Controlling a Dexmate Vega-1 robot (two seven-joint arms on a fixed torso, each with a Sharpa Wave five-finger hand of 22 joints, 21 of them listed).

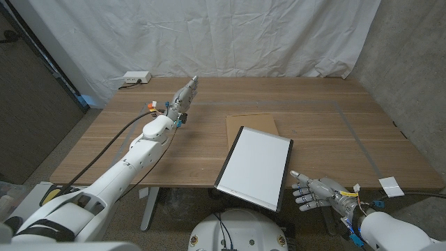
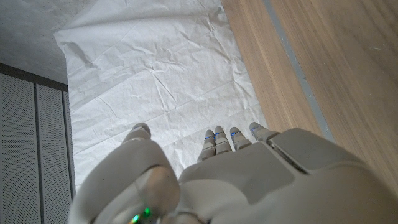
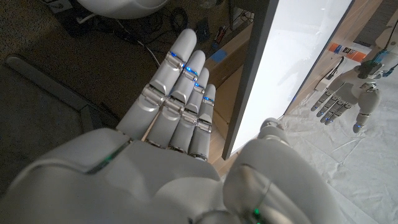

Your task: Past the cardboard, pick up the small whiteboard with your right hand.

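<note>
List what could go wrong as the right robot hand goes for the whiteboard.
1. The whiteboard overhangs the table's near edge; a nudge might tip it off.
2. The right robot hand, open, sits beside the board's edge; its fingers may slide on the thin frame.
3. Lifting could drag the cardboard partly underneath.

Head camera overlooks the table [image 1: 209, 150]; both wrist cameras, seemingly inverted, share it.
</note>
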